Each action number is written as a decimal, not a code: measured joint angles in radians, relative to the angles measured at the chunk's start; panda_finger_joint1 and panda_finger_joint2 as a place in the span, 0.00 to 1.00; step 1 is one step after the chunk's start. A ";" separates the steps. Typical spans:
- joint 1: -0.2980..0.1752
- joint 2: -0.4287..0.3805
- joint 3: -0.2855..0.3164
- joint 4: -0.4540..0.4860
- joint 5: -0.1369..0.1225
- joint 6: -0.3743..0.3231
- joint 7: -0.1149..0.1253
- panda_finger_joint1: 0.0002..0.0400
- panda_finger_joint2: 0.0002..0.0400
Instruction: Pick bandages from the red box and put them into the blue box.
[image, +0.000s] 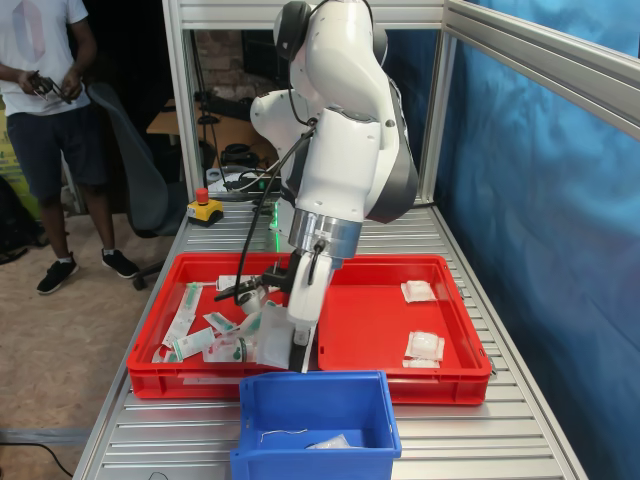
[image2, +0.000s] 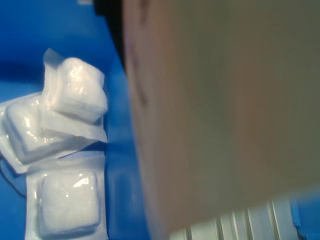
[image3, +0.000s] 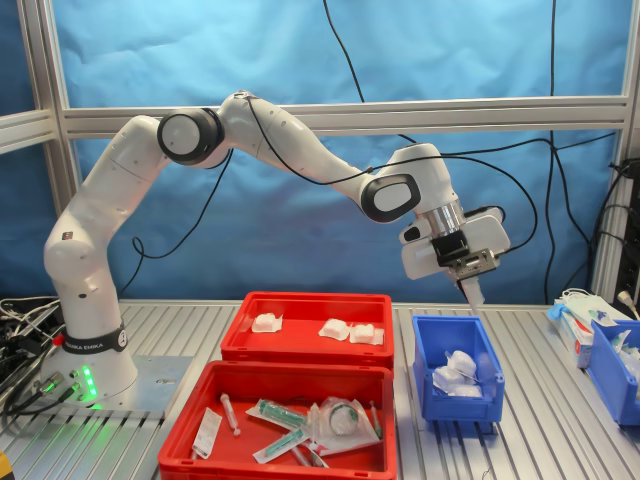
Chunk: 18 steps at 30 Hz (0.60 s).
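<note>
So here we've got the arm hanging over the blue box, and that makes sense to us: it's the drop-off spot. In the second exterior view the gripper hovers just above the blue box's far rim, clear of it, pointing down. The blue box sits just to the right of the red box in the second exterior view, so the trip between them is short.

Three bandages are piled inside the blue box in the wrist view, two overlapping and one lying flat beside them. More bandages are in the red box: three white packets along its far side in the second exterior view. So we'd guess the job is roughly half done.

The other red tray, nearer in the second exterior view, has the syringes and green-printed packets.

As for the gripper, it's nearly shut. A blurry tan mass fills most of the wrist view but the second exterior view shows a white packet at the fingertips. So we can say it holds a packet.
</note>
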 joint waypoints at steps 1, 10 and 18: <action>0.001 0.000 0.000 0.000 0.000 0.000 0.000 0.13 0.13; 0.007 0.002 0.012 0.001 0.000 0.000 0.000 0.13 0.13; 0.011 0.002 0.020 0.001 0.000 0.000 0.000 0.13 0.13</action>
